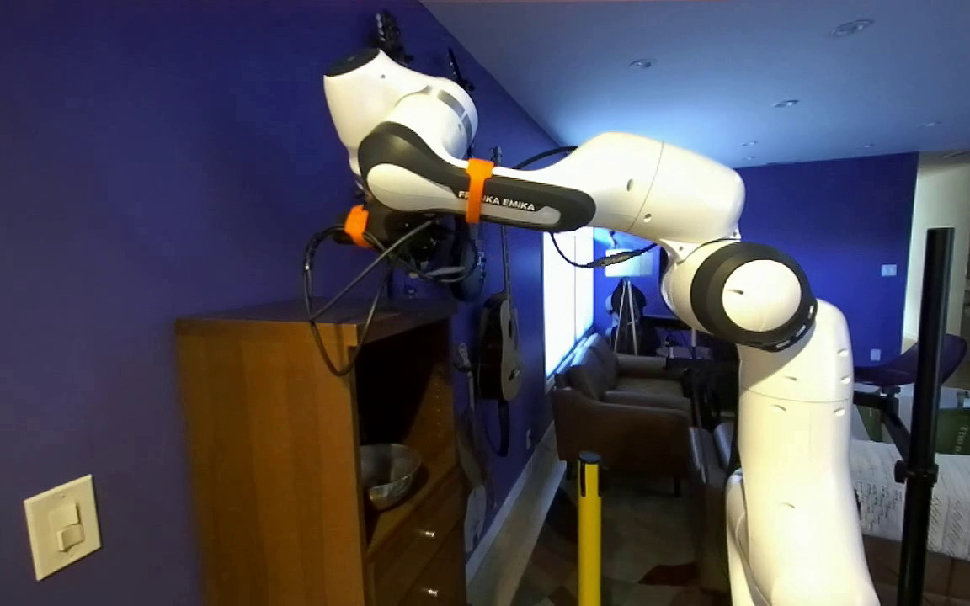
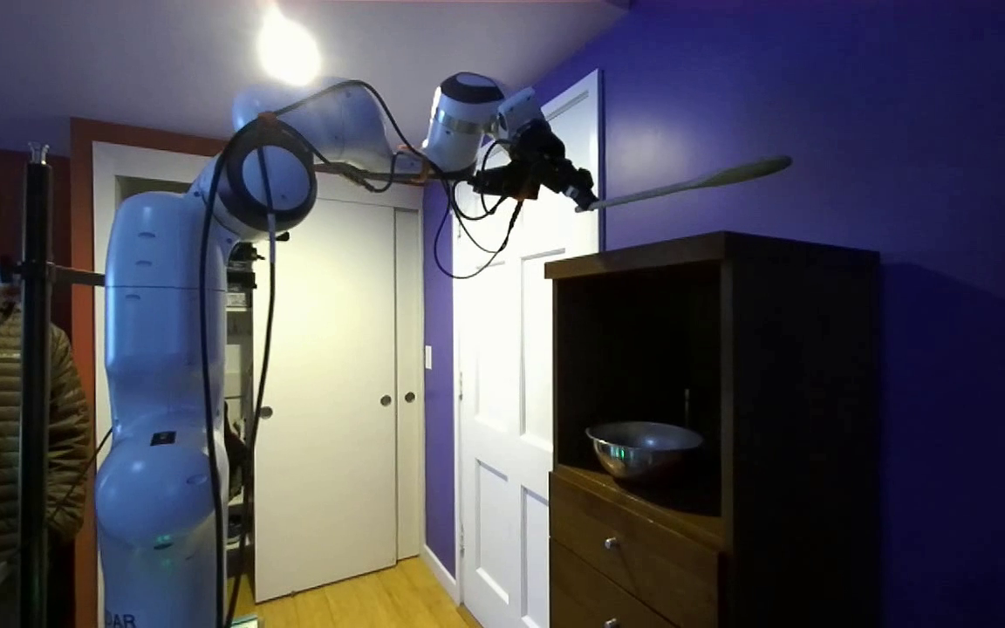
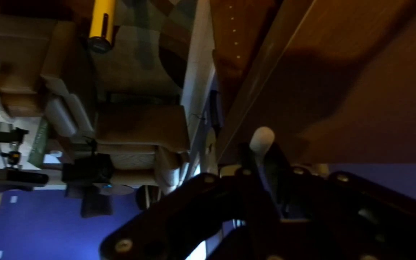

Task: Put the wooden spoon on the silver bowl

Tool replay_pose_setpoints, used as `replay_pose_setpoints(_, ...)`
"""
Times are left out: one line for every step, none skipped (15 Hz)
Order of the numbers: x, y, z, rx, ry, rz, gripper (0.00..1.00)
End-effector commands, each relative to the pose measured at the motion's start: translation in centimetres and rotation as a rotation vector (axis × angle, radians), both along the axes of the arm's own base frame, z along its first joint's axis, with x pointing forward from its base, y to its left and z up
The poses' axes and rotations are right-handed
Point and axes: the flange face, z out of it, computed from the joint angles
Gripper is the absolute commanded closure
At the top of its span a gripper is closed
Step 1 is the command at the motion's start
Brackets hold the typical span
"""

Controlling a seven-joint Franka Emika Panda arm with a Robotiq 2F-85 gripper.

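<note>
The wooden spoon (image 2: 712, 180) shows in an exterior view, held by one end in my gripper (image 2: 588, 201), its long body pointing right with a slight upward tilt above the cabinet top. In the wrist view a pale rounded end of the spoon (image 3: 262, 140) sticks out between the dark fingertips of the gripper (image 3: 260, 156), which are closed on it. The silver bowl (image 2: 645, 452) stands upright on the shelf inside the cabinet, below the gripper and spoon. It also shows partly in an exterior view (image 1: 390, 475), where the cabinet's side covers its left part. There the spoon is hidden.
The brown wooden cabinet (image 2: 799, 366) has an open compartment with a top panel and side walls around the bowl, and drawers below. A purple wall (image 1: 72, 252) stands behind it. Guitars (image 1: 499, 349) hang beyond. A yellow post (image 1: 589, 530) stands nearby. A person (image 2: 5, 392) stands behind the arm.
</note>
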Motion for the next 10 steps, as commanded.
replay_pose_setpoints(-3.8,-4.8,1.0,-0.002,-0.018,-0.204,0.97)
replay_pose_setpoints(-4.7,-6.2,0.8,-0.001,-0.001,-0.263,0.97)
replay_pose_setpoints(-6.0,-7.5,0.8,0.012,0.055,-0.293,0.97)
replay_pose_setpoints(-7.2,-8.4,0.3,0.029,0.133,-0.271,0.97)
replay_pose_setpoints(-8.2,-9.0,-0.2,0.052,0.206,-0.227,0.97)
replay_pose_setpoints(-9.7,-9.4,-0.2,0.066,0.240,-0.171,0.97)
replay_pose_setpoints(-11.0,-9.7,-0.3,0.079,0.262,-0.120,0.97)
replay_pose_setpoints(-12.4,-9.9,-0.6,0.094,0.293,-0.078,0.97)
replay_pose_setpoints(-13.7,-9.9,-0.9,0.114,0.322,-0.040,0.97)
replay_pose_setpoints(-14.9,-9.8,-1.6,0.143,0.351,-0.001,0.97)
